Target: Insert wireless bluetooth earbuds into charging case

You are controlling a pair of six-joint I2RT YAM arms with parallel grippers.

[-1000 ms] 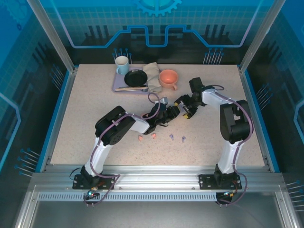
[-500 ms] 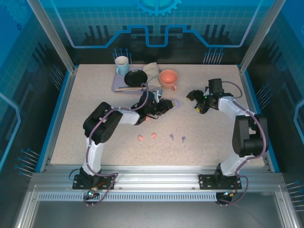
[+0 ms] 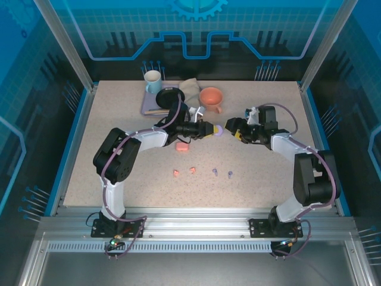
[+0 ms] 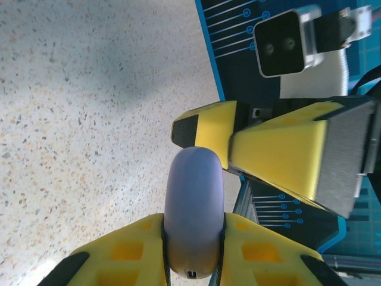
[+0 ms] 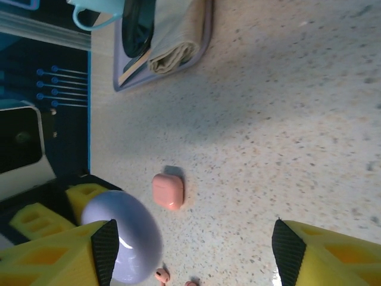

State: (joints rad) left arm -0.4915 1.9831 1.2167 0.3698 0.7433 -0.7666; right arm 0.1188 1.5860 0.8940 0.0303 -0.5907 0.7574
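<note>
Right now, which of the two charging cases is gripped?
The lilac case, clamped in the left gripper. The pink case lies loose on the table, no gripper on it.

Four bean-sized buds lie in a row on the tabletop, below centre in the top view: coral-pink earbud [image 3: 176, 173], second coral-pink earbud [image 3: 193, 170], lilac earbud [image 3: 214, 171], second lilac earbud [image 3: 230, 173]. Just above them rests the closed pink case [image 3: 182, 147]. At centre, the closed lilac case [image 3: 218, 130] sits clamped in the left gripper [image 3: 211, 129].

Left arm [image 3: 149, 138]: elbow swung toward table's [image 3: 119, 173] left edge, uncovering pink case [image 3: 182, 147]. Right gripper [image 3: 234, 129]: raised, fingers spread, now beside left gripper's [image 3: 208, 128] lilac case [image 3: 218, 129].
</note>
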